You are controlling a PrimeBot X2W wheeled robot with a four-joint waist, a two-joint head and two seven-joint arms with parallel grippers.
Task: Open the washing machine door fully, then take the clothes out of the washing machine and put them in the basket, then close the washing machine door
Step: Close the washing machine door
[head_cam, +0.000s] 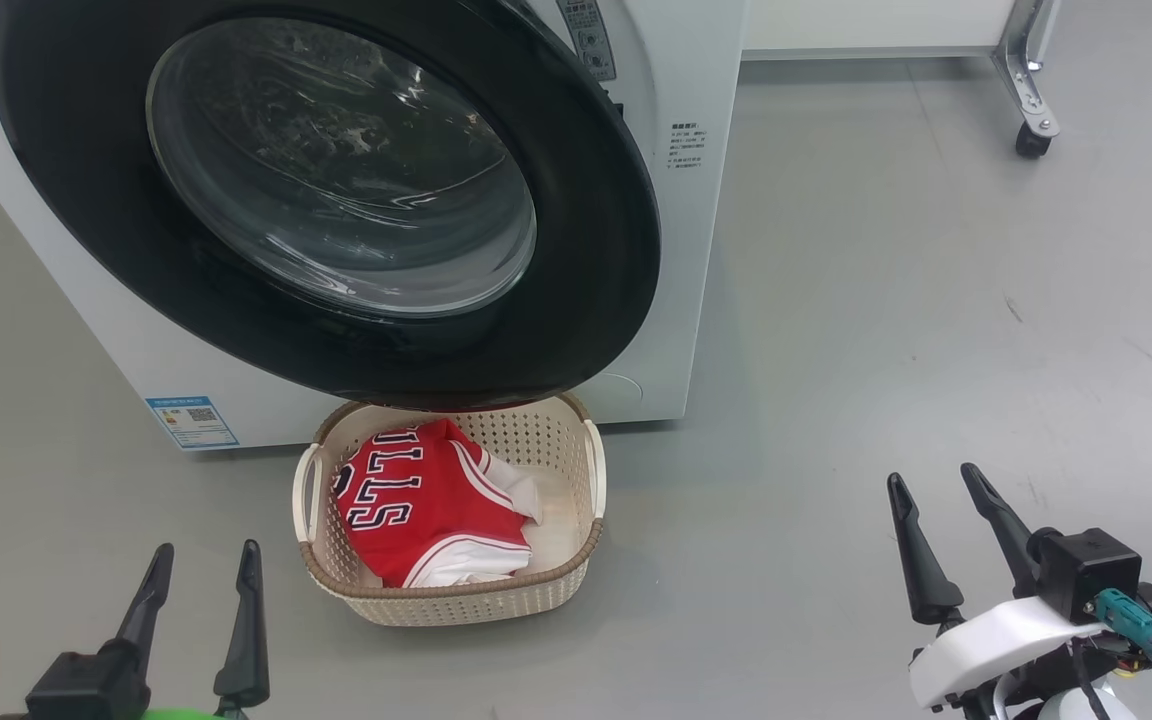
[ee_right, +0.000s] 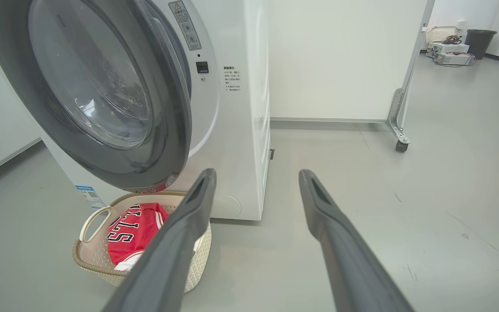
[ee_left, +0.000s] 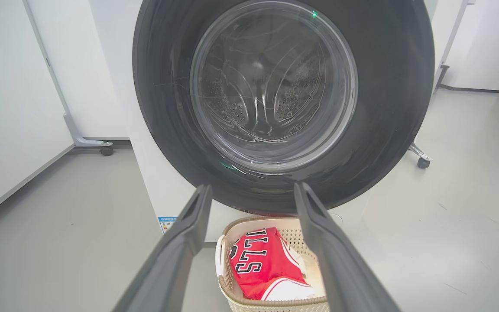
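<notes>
The washing machine door [head_cam: 86,230], glossy black with a bulging glass window [head_cam: 336,170], covers the front of the white washing machine [head_cam: 681,200]. In the right wrist view the door [ee_right: 176,143] stands slightly off the front at its right edge. Directly below it on the floor sits the cream basket [head_cam: 591,470], holding the red clothes [head_cam: 416,500], a jersey with navy block letters on top. My left gripper [head_cam: 208,548] is open and empty, low and left of the basket. Far to the right, my right gripper [head_cam: 933,476] is also open and empty.
A blue label [head_cam: 191,422] marks the washer's lower left front. A white panel on a wheeled metal leg [head_cam: 1031,130] stands behind at the right. Grey floor spreads to the right of the washer. A black bin [ee_right: 480,42] sits far back.
</notes>
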